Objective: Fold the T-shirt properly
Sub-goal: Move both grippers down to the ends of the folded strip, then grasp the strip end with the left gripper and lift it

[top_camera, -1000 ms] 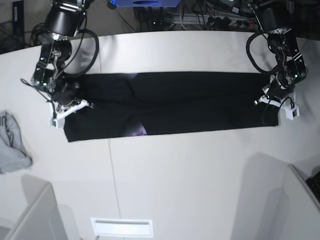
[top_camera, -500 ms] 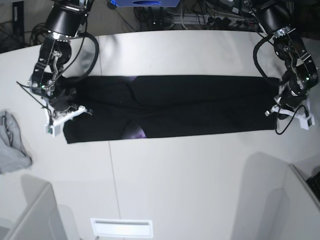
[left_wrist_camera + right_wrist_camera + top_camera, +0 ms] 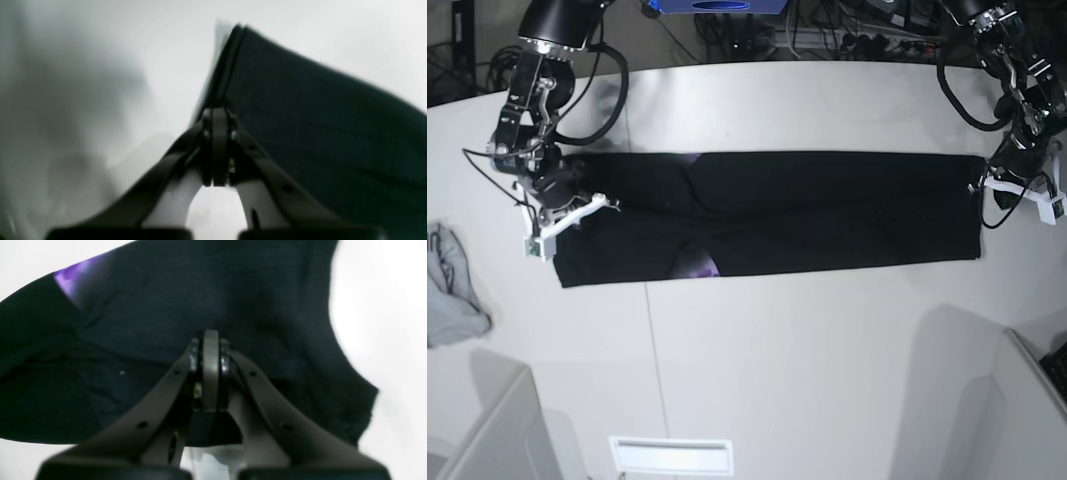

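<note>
T-shirt (image 3: 777, 215) lies flat; right tool (image 3: 210, 340) shut above it.

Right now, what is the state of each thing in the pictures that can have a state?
T-shirt: folded into a long flat band on the table, a bit of purple print showing at its front edge.
Left claw: shut, beside the shirt's end; whether it pinches cloth is unclear.
Right claw: shut, over the other end; no grip on cloth.
Grey cloth: crumpled, apart from the shirt.
</note>
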`<state>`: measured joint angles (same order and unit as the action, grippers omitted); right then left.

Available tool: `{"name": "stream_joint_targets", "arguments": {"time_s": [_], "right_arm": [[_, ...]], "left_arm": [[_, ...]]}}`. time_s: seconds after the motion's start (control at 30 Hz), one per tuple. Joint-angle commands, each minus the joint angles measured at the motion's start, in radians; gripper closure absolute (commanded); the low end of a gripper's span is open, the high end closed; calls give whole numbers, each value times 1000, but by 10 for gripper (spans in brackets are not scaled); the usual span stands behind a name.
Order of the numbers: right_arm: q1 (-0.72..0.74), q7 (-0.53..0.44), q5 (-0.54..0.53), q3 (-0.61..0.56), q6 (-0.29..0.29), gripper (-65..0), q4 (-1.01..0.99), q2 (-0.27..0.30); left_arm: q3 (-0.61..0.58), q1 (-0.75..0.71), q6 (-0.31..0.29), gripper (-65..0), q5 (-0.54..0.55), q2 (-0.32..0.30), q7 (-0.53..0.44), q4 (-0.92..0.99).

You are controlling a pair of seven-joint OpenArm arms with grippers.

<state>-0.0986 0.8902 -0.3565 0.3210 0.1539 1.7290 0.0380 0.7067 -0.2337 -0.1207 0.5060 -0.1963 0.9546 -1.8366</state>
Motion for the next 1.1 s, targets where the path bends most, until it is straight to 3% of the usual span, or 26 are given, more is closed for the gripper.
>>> {"name": "stream_joint_targets", "arguments": {"time_s": [0.0, 0.07, 0.17, 0.3, 0.4, 0.53, 0.83, 1.07], "right_arm": [[13, -19, -6, 0, 2, 0, 22, 6], [13, -19, -6, 0, 2, 0, 22, 6], [3, -19, -6, 0, 2, 0, 22, 6], [-10, -19, -6, 0, 2, 0, 22, 6], [-16, -21, -6, 0, 2, 0, 22, 6], [-20, -21, -6, 0, 2, 0, 22, 6], [-22, -21, -6, 0, 2, 0, 22, 6], [-22, -21, -6, 0, 2, 0, 25, -11]], "left_arm": [[3, -13, -3, -81, 7, -13, -59, -8], [3, -33, -3, -222, 7, -13, -142, 7], [4, -37, -3, -431, 7, -18, -184, 42], [4, -22, -3, -586, 7, -19, -187, 124], [4, 21, -17, -609, 7, -21, -187, 185], [3, 83, -156, -609, 0, -36, -182, 305], [-6, 102, -164, -607, 4, -42, -181, 383], [-98, 102, -164, -607, 4, -41, -181, 383]]}}
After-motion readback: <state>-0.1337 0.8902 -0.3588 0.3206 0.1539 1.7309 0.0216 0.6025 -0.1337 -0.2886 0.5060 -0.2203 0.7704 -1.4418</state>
